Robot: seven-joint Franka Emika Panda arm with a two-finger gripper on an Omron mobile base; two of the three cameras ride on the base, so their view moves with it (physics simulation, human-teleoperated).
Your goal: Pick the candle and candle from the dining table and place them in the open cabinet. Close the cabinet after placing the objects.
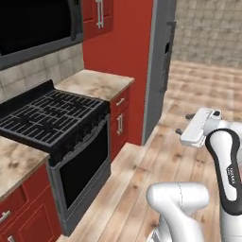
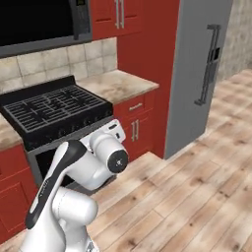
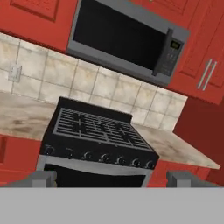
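Two fingers (image 3: 41, 178): spread wide at the bottom corners of the hand view, with nothing between them.
Gripper (image 1: 184, 124): fully open and empty; held in the air over the floor (image 1: 156, 165), pointing towards the stove.
Candles: where they are cannot be told from these views.
Arm (image 1: 227, 165): white with dark joints, bent at the elbow above the base, standing off from the kitchen front.
Stove (image 3: 103, 131): black with grid grates, straight ahead of the hand; a row of knobs runs along its front edge.
Oven door (image 1: 85, 165): dark glass in a grey frame, below the grates, shut.
Microwave (image 3: 127, 39): grey with a dark window, mounted above the stove; its keypad is on the side nearer the fridge.
Tiles (image 3: 87, 83): beige wall between microwave and stove.
Counter (image 1: 97, 84): beige marble on both sides of the stove, over red fronts.
Low doors (image 2: 135, 130): red with short silver handles, under the counter beside the stove.
Upper doors (image 3: 205, 57): red with silver bar handles, shut, next to the microwave.
Fridge (image 2: 197, 74): tall and grey, past a red side panel at the end of the counter.
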